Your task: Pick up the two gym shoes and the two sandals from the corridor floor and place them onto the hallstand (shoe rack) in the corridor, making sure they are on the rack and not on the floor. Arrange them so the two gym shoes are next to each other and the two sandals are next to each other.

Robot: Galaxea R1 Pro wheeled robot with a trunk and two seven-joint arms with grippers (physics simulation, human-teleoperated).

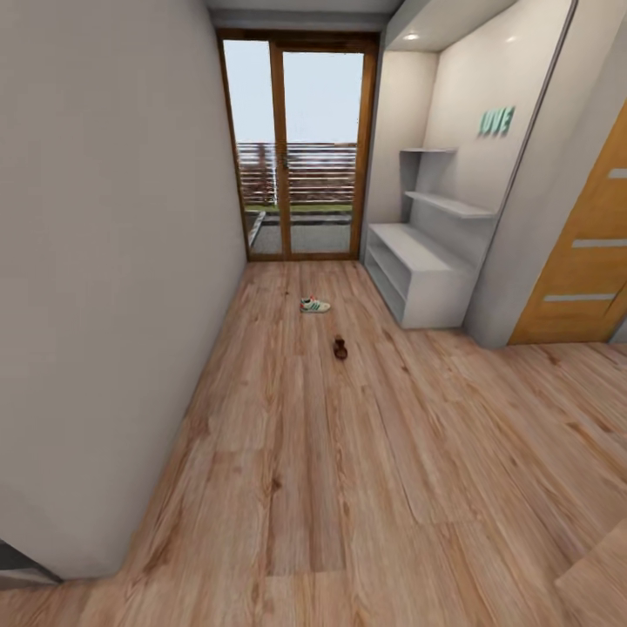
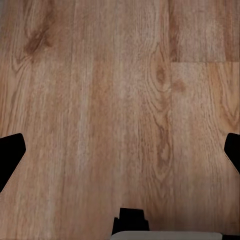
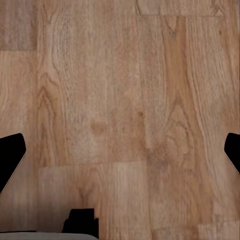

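Corridor floor (image 1: 348,488) | sneaker (image 1: 314,305), sandal (image 1: 340,349) lying mid-frame, rack (image 1: 418,270) right | probably light, stiff-soled: gripping heel rim | left gripper (image 2: 120,150), right gripper (image 3: 120,150) gaping, empty

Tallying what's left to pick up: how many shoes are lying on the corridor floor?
2: a gym shoe near the glass door, and a sandal nearer the camera. The others may be out of view.

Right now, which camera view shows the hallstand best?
The head view: the hallstand stands against the right wall, with its bench, open shelves and two wall shelves visible. Both wrist views look down at the corridor floor between wide-open fingers, so they tell nothing about it.
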